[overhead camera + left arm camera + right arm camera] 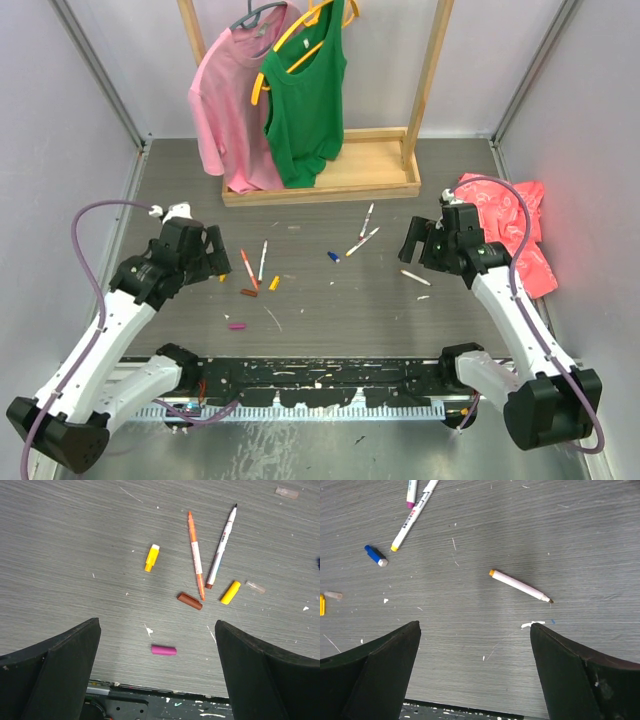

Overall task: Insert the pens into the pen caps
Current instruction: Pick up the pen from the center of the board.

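Wide open and empty alike, my left gripper [156, 630] hovers above the white-ended yellow cap, my right gripper [475, 628] above a white pen [520, 586] lying flat; light, stiff and slick, I judge it best pinched mid-barrel

Free table [570, 530] all round lone pen [520, 586] (R side); brown cap [190, 601] crowds orange pen [196, 555]

Lighting: bright, even, diffuse, from overhead. Shadows: soft grey patch on the surface [600, 540] around the orange-ended pen [520, 586]; thin, faint edge shadow under the magenta cap [164, 650]. Focus: surface grain crisp; right tool [474, 624] fingers [370, 675] dark, slightly soft.
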Tool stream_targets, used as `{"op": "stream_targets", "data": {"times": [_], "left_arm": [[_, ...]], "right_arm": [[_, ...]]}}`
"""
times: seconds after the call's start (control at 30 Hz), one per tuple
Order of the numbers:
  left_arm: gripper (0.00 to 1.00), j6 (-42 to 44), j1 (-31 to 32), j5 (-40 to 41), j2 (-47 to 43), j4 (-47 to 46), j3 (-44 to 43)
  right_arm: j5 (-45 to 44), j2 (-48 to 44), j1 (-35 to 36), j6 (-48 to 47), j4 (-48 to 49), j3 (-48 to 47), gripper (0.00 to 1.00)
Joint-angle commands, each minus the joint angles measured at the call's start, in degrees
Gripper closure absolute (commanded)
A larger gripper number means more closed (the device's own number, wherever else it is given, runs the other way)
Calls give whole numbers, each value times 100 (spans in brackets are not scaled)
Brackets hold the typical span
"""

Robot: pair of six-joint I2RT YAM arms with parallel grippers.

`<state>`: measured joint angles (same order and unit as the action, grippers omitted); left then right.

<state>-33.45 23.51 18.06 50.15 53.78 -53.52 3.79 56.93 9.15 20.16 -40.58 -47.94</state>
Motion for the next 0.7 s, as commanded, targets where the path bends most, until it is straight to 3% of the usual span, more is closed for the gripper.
{"op": "stream_targets", "data": {"times": [0.0, 0.17, 0.5, 0.67], "left_arm": [[2, 467, -30, 195, -200, -177, -109], [2, 1018, -35, -12, -340, -205, -200], [2, 1145, -25, -856, -336, -460, 23], [2, 1147, -21, -976, -260, -518, 46]], "right_arm": [[-356, 189, -27, 521, 304, -26, 4], [-496, 580, -27, 739, 399, -70, 8], [-1111, 1454, -1, 718, 271, -282, 14], [-1340, 1463, 74, 1811, 506, -64, 13]]}}
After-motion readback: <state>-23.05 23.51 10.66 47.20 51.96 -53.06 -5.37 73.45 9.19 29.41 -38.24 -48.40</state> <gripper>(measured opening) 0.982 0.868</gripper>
